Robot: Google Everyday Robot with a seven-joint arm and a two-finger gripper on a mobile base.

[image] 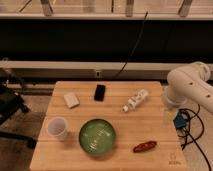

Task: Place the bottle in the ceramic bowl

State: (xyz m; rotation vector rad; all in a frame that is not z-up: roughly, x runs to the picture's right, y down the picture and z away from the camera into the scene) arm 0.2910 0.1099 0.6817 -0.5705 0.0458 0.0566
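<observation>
Subject item: the bottle (136,100) lies on its side on the wooden table (115,162), in the far right part of the top. It is set diagonally, with its narrower end pointing toward the near left. It rests on bare wood and touches no other object.

Gripper (170,118): located at the right edge of the table, hanging beneath the bulky white arm (192,85) that enters from the right. It stands to the right of the bottle and somewhat nearer the camera. Bottle and gripper are apart, with a strip of bare board between them. Whether the gripper is released or clenched cannot be told from this view. It shows as a pale shape against the table edge, and nothing can be made out in its hold. It is not in contact with the bottle.

Ceramic bowl (97,135): green, upright, at the near centre of the table, to the left of the bottle and closer to the camera, well apart from the gripper. Its inside shows only pale streaks.

Other items noted: a white cup (57,128) upright just left of the bowl; a whitish block (71,100) at the far left; a flat black object (100,92) between the block and the bottle; a reddish-brown object (144,146) lying near the bowl's right side.
</observation>
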